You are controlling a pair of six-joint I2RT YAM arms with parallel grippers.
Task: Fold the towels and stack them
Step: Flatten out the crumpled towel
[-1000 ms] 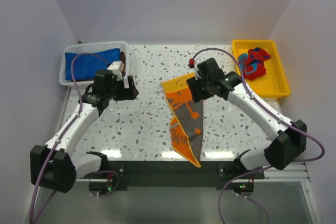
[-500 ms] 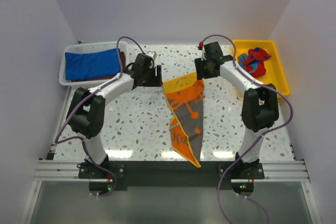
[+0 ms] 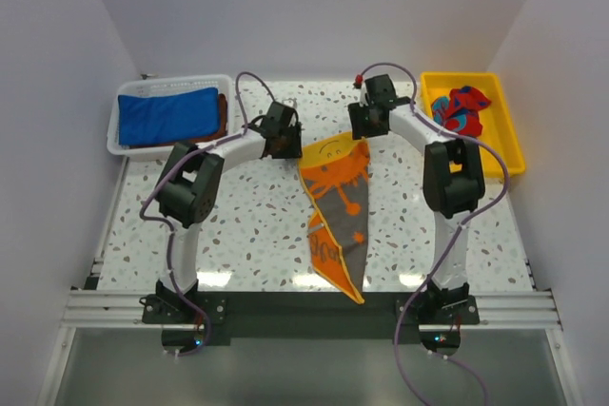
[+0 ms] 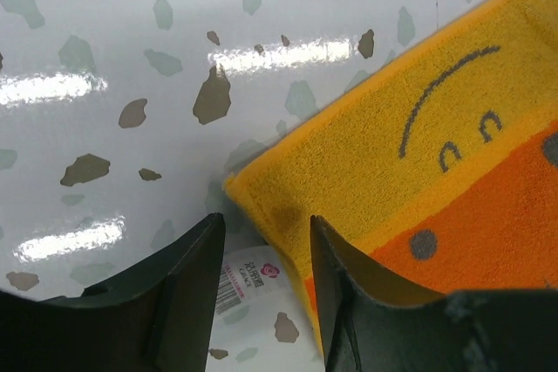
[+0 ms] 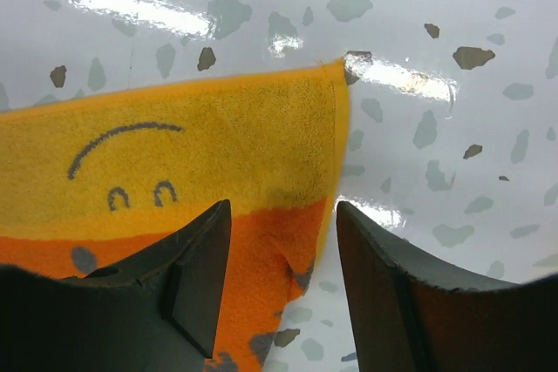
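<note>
An orange and yellow towel (image 3: 338, 187) lies spread on the speckled table, its far edge flat and its near tip hanging over the front edge. My left gripper (image 3: 285, 136) is open at the towel's far left corner. In the left wrist view the jaws (image 4: 266, 246) straddle that corner of the towel (image 4: 418, 154), above a white label (image 4: 248, 276). My right gripper (image 3: 366, 125) is open at the far right corner. In the right wrist view the jaws (image 5: 279, 233) straddle the side edge of the towel (image 5: 218, 145). Neither gripper grips the cloth.
A white basket (image 3: 119, 130) at the back left holds a folded blue towel (image 3: 171, 116). A yellow tray (image 3: 500, 154) at the back right holds a crumpled red and blue towel (image 3: 460, 109). Both arms stretch far out across the table.
Both arms have stretched out toward the far side, and the grippers now sit at the towel's two far corners. The towel's far edge lies much the same as before.
</note>
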